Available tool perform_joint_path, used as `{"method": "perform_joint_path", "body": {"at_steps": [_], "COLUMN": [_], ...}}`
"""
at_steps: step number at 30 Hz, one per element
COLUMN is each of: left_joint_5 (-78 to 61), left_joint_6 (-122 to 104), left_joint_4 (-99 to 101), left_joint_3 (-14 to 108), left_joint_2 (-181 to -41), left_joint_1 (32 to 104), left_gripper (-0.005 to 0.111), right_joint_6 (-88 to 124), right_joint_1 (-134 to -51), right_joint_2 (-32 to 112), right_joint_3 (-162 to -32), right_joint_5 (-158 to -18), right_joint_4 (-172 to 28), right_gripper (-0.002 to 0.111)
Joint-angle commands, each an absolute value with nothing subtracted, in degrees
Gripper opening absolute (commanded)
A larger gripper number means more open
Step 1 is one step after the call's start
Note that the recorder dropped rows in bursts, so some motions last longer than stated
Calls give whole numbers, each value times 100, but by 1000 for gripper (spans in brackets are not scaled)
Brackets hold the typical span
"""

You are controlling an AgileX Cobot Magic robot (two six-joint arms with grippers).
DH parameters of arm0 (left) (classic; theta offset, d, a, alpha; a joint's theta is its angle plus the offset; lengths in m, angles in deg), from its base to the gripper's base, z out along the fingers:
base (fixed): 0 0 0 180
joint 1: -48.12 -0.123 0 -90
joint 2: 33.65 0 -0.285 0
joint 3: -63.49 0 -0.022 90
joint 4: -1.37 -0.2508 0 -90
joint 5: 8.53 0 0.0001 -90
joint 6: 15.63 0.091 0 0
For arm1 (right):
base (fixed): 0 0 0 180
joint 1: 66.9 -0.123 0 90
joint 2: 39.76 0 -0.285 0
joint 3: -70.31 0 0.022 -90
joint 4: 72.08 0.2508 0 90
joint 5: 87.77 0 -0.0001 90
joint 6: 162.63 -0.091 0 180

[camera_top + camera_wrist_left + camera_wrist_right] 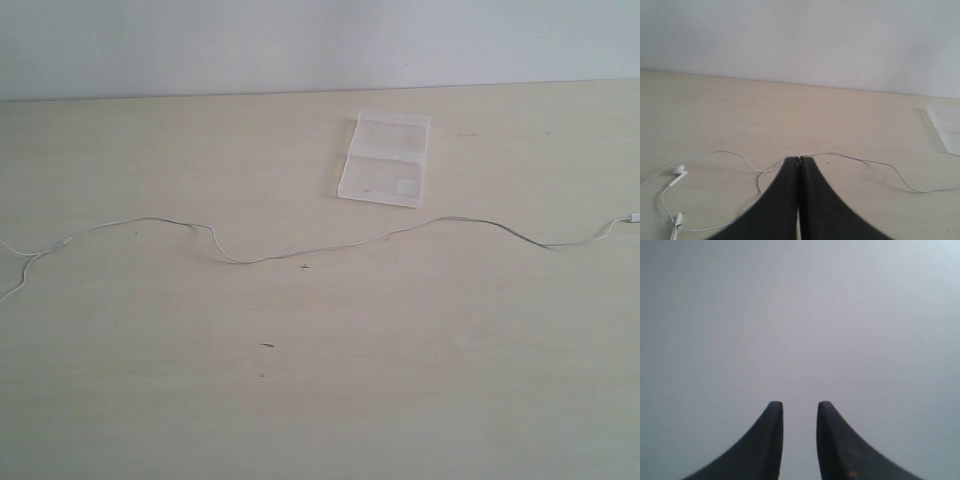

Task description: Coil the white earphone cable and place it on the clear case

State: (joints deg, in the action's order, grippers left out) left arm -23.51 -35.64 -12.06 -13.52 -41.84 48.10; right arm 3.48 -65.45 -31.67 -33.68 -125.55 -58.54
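Your left gripper (pixel 798 160) has its smooth, curved black fingers pressed together, pinching nothing. Your right gripper (pixel 800 405) has matching fingers slightly spread, facing blank grey. The hair-thin white earphone cable (pixel 330 247) lies uncoiled in a wavy line near the flat, ridged clear case (pixel 385 160), on the camera side of it, both on the pale wood-grain table (pixel 400 380).

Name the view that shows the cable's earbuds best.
The left wrist view: both earbuds show clearly there. The exterior view shows only the forked white earphone cable running off its edge; the right wrist view shows none of it.
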Motion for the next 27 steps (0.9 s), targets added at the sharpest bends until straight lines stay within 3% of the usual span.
{"method": "perform_joint_path", "body": {"at_steps": [1, 5, 9, 13, 19, 27], "left_joint_5": [-2329, -2329, -2329, -2329, -2329, -2329], "left_joint_6": [-3559, -3559, -3559, -3559, -3559, -3559], "left_joint_4": [-1184, -1184, -1184, -1184, -1184, -1184], "left_joint_3": [-1372, -1372, -1372, -1372, -1372, -1372], "left_joint_2": [-4144, -4144, -4144, -4144, -4144, -4144], "left_joint_1": [4806, 4806, 4806, 4806, 4806, 4806], "left_gripper": [0, 0, 0, 0, 0, 0], "right_joint_6": [-62, 120, -1055, -1642, -273, 3384], "right_joint_1": [-6520, -6520, -6581, -6898, -7579, -8263], "right_joint_2": [-2504, -1030, 1237, 2554, 4045, 6079], "right_joint_3": [-4249, -5374, -7294, -8170, -8863, -10432], "right_joint_5": [-12803, -12366, -9587, -7802, -6997, -4383], "right_joint_4": [-5631, -6017, -9144, -10579, -10463, -8044], "right_gripper": [24, 24, 24, 20, 0, 0]}}
